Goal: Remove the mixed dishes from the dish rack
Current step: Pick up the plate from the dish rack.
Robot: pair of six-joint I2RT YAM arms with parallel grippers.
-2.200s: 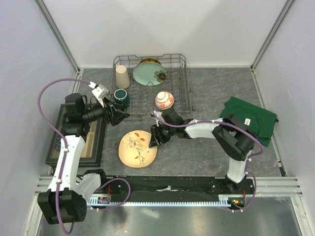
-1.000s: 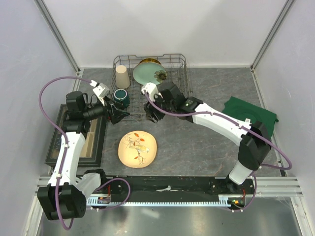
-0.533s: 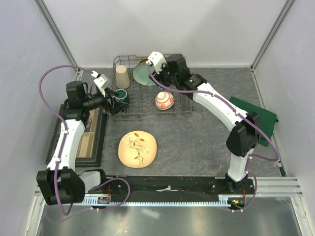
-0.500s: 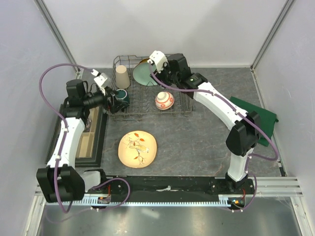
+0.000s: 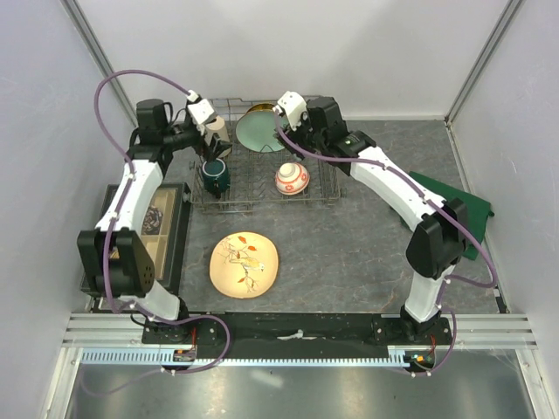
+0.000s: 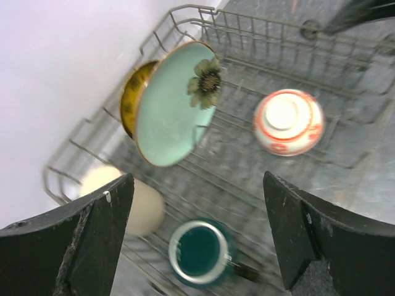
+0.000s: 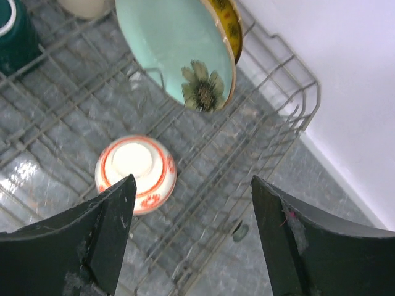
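Both arms reach over the rack [image 5: 249, 170], which stands at the far side of the surface [image 5: 349, 253]. The left tool [image 6: 197, 179] hangs released above the rack's left end, jaws wide and empty, with the mug [image 6: 197, 250] upside down below it and the cup [image 6: 139, 206] just beside the mug. The right tool [image 7: 192, 182] is also released and empty, over the rack's middle. Under it the bowl [image 7: 136, 172] sits upside down on the wires. The green plate [image 7: 176, 49] stands on edge at the back, with the yellow plate [image 7: 225, 21] right behind it. The cream plate [image 5: 244, 264] lies flat on the surface in front of the rack, well apart from it.
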